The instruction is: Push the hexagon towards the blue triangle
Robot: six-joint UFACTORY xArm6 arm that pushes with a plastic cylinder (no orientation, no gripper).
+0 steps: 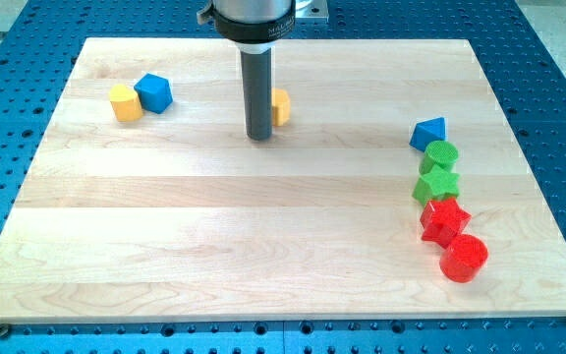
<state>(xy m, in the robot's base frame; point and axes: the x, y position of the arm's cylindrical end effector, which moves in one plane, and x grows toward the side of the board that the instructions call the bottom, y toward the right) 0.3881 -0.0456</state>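
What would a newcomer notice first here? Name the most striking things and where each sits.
The thick dark rod drops from the view's top centre, my tip on the board, hiding part of a yellow-orange block just to its right. At the right, a column runs downward: blue triangle, two green blocks, red star, red cylinder. At upper left, a yellow block touches a blue block.

Single raised view, angled down over whole board [263,246].

Red star [444,220], red cylinder [463,258], wooden board [214,246]
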